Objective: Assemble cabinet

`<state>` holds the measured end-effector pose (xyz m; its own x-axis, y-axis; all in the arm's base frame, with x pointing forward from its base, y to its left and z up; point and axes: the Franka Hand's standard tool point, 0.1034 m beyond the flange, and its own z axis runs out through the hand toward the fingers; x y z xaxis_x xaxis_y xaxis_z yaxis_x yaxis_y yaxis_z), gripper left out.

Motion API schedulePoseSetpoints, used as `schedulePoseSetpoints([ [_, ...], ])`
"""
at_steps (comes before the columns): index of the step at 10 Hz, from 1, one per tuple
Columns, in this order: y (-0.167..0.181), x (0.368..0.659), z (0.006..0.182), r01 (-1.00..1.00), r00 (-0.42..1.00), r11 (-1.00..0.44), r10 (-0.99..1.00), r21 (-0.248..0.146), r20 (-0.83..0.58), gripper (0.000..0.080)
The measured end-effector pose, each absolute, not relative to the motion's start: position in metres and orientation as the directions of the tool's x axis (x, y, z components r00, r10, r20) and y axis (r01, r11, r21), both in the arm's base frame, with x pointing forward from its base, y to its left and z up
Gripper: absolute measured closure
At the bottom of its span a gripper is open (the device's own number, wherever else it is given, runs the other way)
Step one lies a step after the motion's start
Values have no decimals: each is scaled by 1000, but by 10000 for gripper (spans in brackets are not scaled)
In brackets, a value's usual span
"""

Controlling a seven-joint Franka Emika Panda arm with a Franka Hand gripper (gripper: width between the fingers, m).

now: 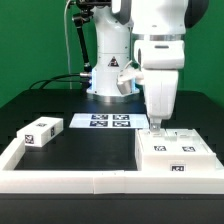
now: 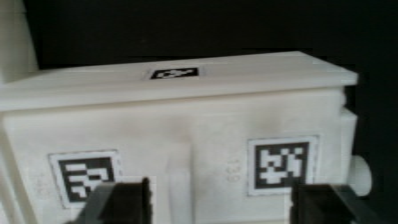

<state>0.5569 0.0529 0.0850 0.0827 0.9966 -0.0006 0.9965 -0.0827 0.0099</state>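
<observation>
Pointing down at the white cabinet body (image 1: 178, 152), the hand (image 1: 160, 124) stands partly open

I can read no letters, numbers or brand names on either feed. The main signs are square black-and-white tags (image 1: 158, 150). In the exterior view, the large white plastic boxy cabinet body (image 1: 200, 158) shows three of them. The small white plastic block (image 1: 33, 137) shows one on its upper face, and the thin flat white marker board (image 1: 78, 121) bears several. A dark triangular mark (image 1: 113, 67) sits on the white arm base (image 1: 100, 88), too small for me to make out. The wrist view shows one tag on the body's upper panel (image 2: 267, 68) and two on the face below it.
</observation>
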Motion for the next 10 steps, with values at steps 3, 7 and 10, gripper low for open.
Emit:
schedulePoseSetpoints([
  [3, 57, 532, 89, 987, 156, -156, 988, 37, 6, 79],
  [7, 62, 519, 84, 974, 220, -221, 975, 54, 25, 2],
  [10, 62, 515, 83, 861, 495, -502, 864, 80, 88, 2],
])
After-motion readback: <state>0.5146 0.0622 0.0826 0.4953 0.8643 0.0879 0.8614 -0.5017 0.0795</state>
